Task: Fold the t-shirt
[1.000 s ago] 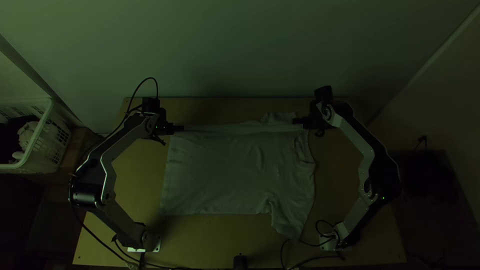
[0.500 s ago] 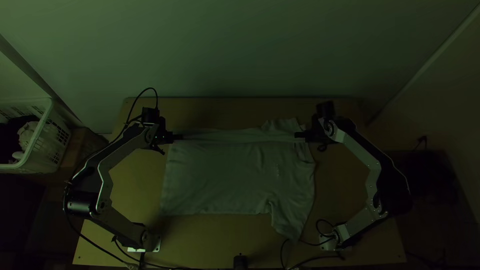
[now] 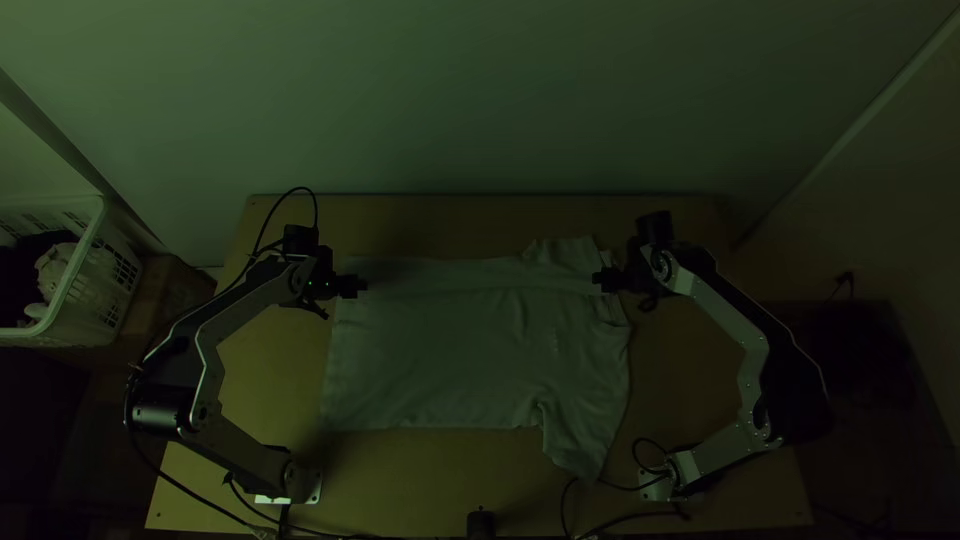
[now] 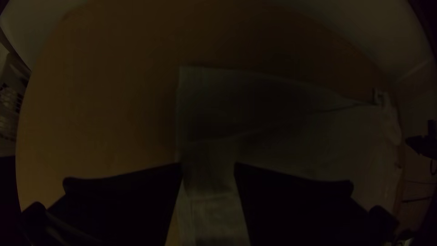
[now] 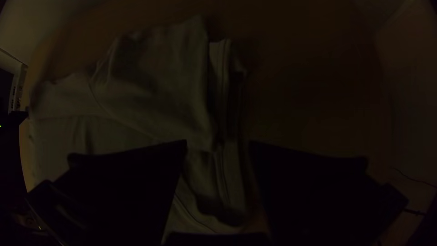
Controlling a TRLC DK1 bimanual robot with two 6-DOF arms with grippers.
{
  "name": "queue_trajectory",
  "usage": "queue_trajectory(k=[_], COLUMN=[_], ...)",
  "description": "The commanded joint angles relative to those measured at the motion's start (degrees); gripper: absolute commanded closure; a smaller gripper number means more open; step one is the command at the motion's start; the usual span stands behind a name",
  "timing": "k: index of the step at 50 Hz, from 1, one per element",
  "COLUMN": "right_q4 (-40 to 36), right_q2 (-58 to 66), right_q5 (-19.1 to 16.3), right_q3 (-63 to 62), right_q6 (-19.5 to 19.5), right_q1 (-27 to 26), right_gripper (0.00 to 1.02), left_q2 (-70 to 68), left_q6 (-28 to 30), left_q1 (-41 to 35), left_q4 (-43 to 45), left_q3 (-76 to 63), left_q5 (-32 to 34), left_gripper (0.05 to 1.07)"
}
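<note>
drawn back, my black left claw [image 3: 358,286] and black right claw [image 3: 602,281] hung clearly parted, empty, over the pale cloth t-shirt [image 3: 460,350].

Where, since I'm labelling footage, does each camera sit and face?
Top view: high over the table's near edge, looking steeply down; both arms show.
Left wrist view: on that wrist, facing down on one end of the t-shirt; left gripper, open.
Right wrist view: likewise, on its other end; right gripper, open.
Wrist views share the t-shirt.
</note>
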Motion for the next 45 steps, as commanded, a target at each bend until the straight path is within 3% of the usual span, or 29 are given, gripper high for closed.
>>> queue_trajectory(k=[1,9,26,36,45], right_q4=[-1.15,-5.28,-12.93,-18.2,-27.61], right_q2=[-4.49,-9.5,-23.3,-31.13,-34.99], right_q5=[0.36,0.36,0.53,0.53,0.45], right_q3=[-0.68,-0.77,-4.64,-8.24,-10.35], right_q6=[0.19,0.19,1.95,5.9,6.87], right_q1=[-0.48,-0.4,-0.4,0.4,5.84], right_gripper=[0.08,0.05,0.05,0.05,0.05], left_q2=[-3.05,-9.47,-18.96,-27.04,-31.88], left_q6=[-0.37,-0.11,6.22,8.16,9.03], left_q1=[1.66,4.21,5.62,5.8,5.36], left_q4=[-2.89,-2.98,-13.44,-18.45,-25.3], left_q3=[2.24,2.41,1.45,-3.83,-7.43], left_q5=[2.71,7.2,7.2,7.11,6.67], left_gripper=[0.12,0.12,0.12,0.12,0.12])
